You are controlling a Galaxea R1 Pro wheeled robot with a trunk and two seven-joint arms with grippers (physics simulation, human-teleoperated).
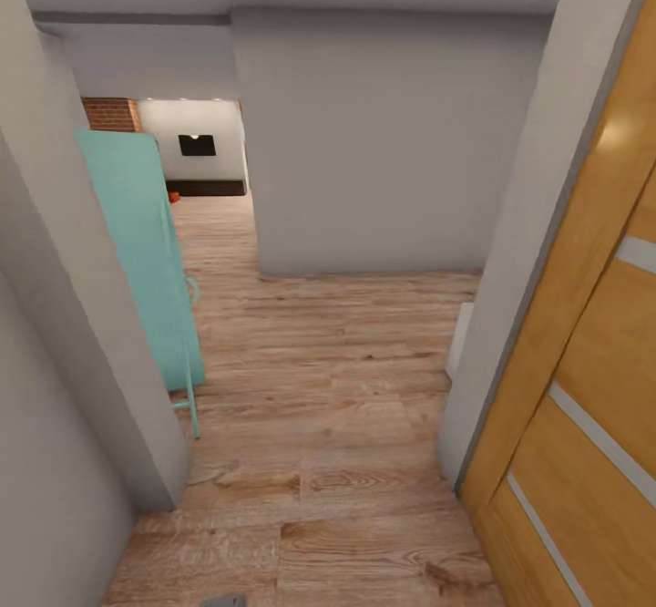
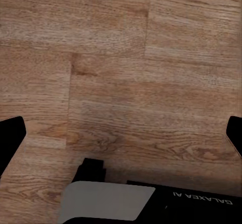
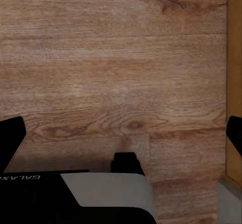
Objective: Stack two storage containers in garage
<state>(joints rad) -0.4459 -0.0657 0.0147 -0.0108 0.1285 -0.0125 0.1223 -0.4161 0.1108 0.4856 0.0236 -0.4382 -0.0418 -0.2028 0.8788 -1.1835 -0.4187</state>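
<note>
A small orange-red shape (image 1: 173,197) sits on the wood-plank floor (image 1: 319,388) far down the passage, near the low dark table (image 1: 206,188) under the black TV (image 1: 197,145); it may be one of the storage containers, though it is too small to tell. That far room, with a strip of red brick (image 1: 111,114), looks like the living room, so the fetch seems not yet begun. Nearer, a turquoise panel (image 1: 137,252) leans into the corridor on the left, a grey wall corner (image 1: 364,151) juts ahead, and an orange wooden door (image 1: 583,361) crowds the right. Both wrist views look down on bare planks: the left hand (image 2: 121,135) and right hand (image 3: 123,133) have fingers spread wide apart, holding nothing. The likely trouble is the narrow gap: a wide turn could clip the panel or the door frame
</note>
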